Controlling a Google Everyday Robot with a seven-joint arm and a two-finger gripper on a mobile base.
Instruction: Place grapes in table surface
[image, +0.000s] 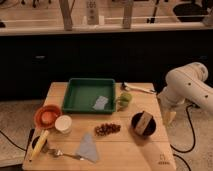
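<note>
A small bunch of dark red grapes (107, 129) lies on the wooden table (130, 152), in the front middle, between a grey cloth and a black bowl. The white robot arm (187, 85) reaches in from the right. Its gripper (170, 117) points down just past the table's right edge, to the right of the black bowl and well apart from the grapes. Nothing shows in the gripper.
A green tray (90, 92) holding a grey cloth stands at the back. A green cup (124, 100), a black bowl (143, 124) with a brown item, an orange bowl (47, 116), a white cup (63, 124), a banana (39, 144), a fork (62, 152) and a grey cloth (88, 147) sit around.
</note>
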